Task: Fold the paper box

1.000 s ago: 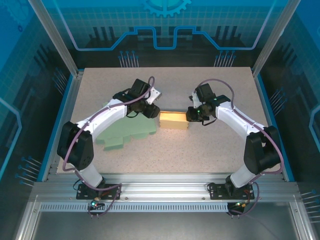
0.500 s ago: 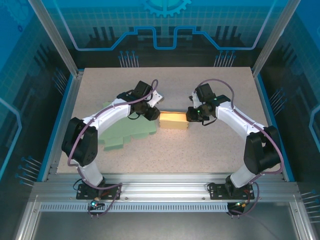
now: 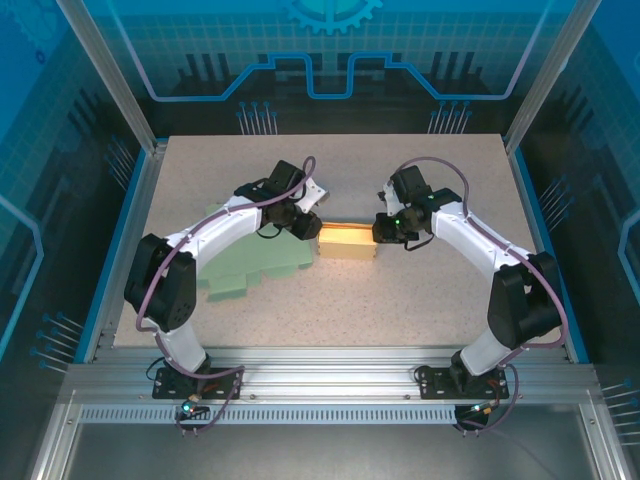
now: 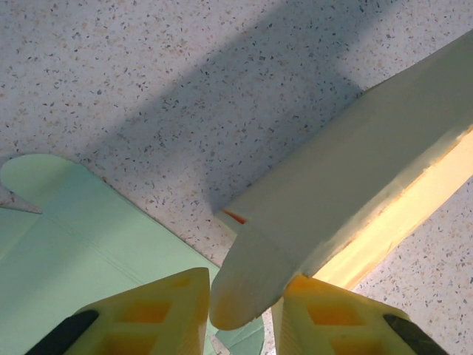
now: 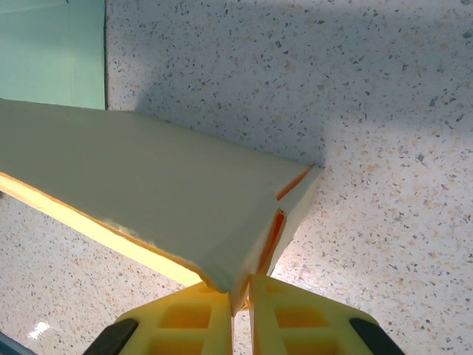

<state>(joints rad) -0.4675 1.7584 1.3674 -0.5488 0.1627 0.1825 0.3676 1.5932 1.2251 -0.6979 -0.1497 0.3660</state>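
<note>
paper box (image 3: 348, 240) held at its right end, middle of the table (image 3: 420, 300)
left gripper (image 4: 247, 319) open around its rounded end flap (image 4: 247, 285), right gripper (image 5: 240, 307) clamped narrow on the opposite corner, likely bracing it for a fold.

Speckled beige tabletop (image 3: 420, 290), blue trim (image 3: 127, 232) down its left and right edges. Aluminium extrusion rail (image 3: 330, 385) runs across the bottom of the frame. Slanted aluminium posts (image 3: 105, 70) stand upper left and upper right. Walls are translucent blue panels (image 3: 400, 50) with grid and circuit-line graphics, gear motif (image 3: 332, 12) top centre. Even overhead light, soft shadows on the tabletop.
</note>
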